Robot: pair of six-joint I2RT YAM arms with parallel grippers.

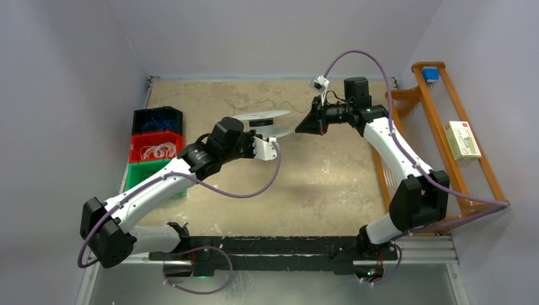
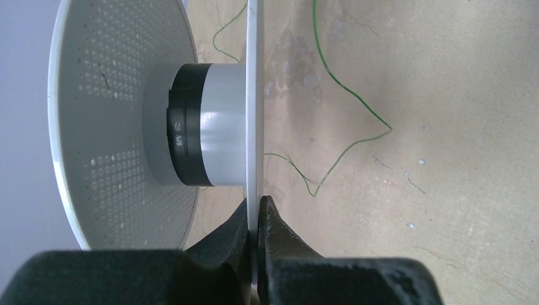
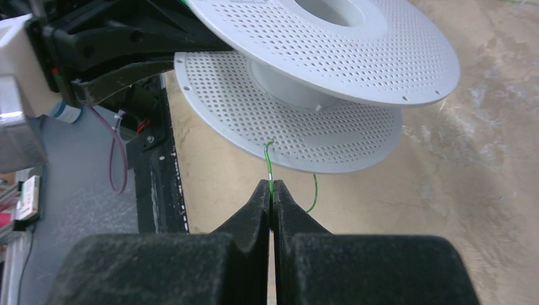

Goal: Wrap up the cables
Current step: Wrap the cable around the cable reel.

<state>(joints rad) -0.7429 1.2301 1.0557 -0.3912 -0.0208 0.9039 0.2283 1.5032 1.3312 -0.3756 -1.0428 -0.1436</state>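
A pale grey perforated spool [image 1: 266, 121] is held above the table's far middle. My left gripper [image 1: 274, 141] is shut on the rim of one flange [image 2: 254, 127]; the hub with a black band [image 2: 191, 133] shows beside it. The spool also fills the top of the right wrist view [image 3: 330, 57]. My right gripper [image 1: 304, 124] is shut on the end of the thin green cable [image 3: 270, 166], right beside the spool's lower flange. The rest of the cable lies in loose bends on the table [image 2: 346, 89], trailing toward the far edge [image 1: 254, 101].
Blue [image 1: 157, 119], red [image 1: 154, 147] and green [image 1: 141, 173] bins stand at the left. A wooden rack [image 1: 445, 140] holding a small box [image 1: 462, 140] leans at the right. A black rail [image 1: 286, 244] runs along the near edge.
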